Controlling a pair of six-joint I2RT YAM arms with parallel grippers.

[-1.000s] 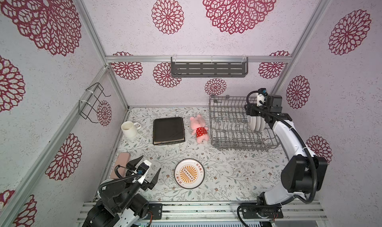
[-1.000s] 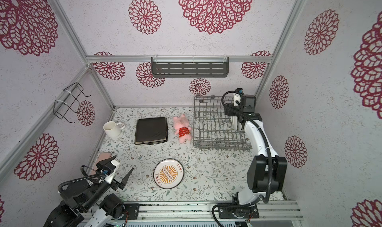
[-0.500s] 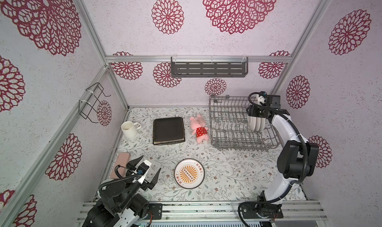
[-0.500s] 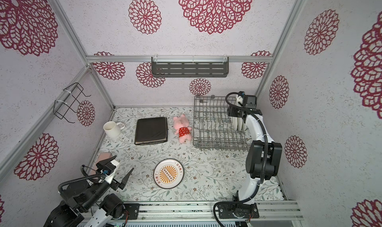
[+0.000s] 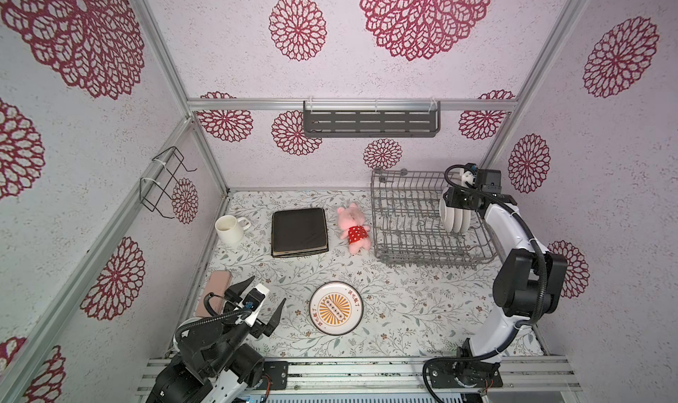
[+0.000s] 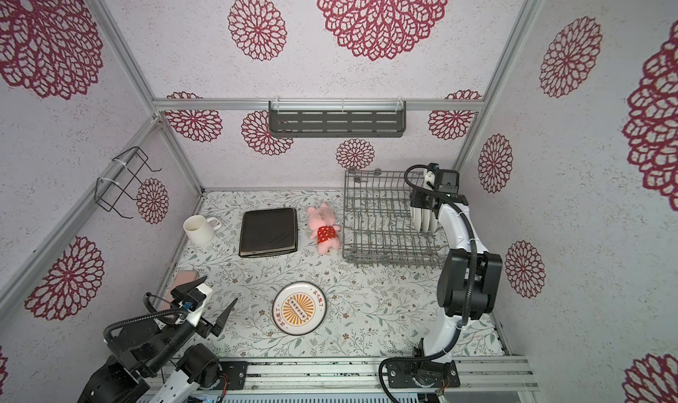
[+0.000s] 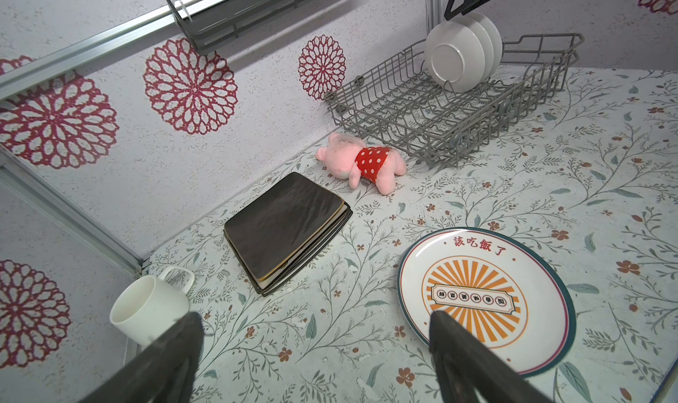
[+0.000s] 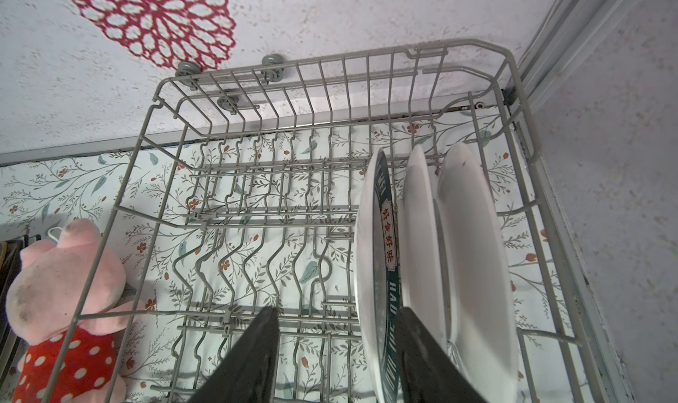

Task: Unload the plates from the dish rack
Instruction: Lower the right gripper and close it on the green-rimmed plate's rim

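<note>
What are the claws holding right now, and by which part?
Nothing yet. The right claw straddles the top rim of the printed round plate, not yet closed on it; the left claw hangs open and empty.

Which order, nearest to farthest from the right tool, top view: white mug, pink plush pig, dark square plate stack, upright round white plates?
1. Upright round white plates, in the grey wire rack.
2. Pink plush pig, left of rack.
3. Dark square plate stack, farther left.
4. White mug, far left.

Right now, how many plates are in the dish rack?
3, upright at the dish rack's right end: printed plate inside the right claw, middle plate, outer plate. None seem hidden.
</note>
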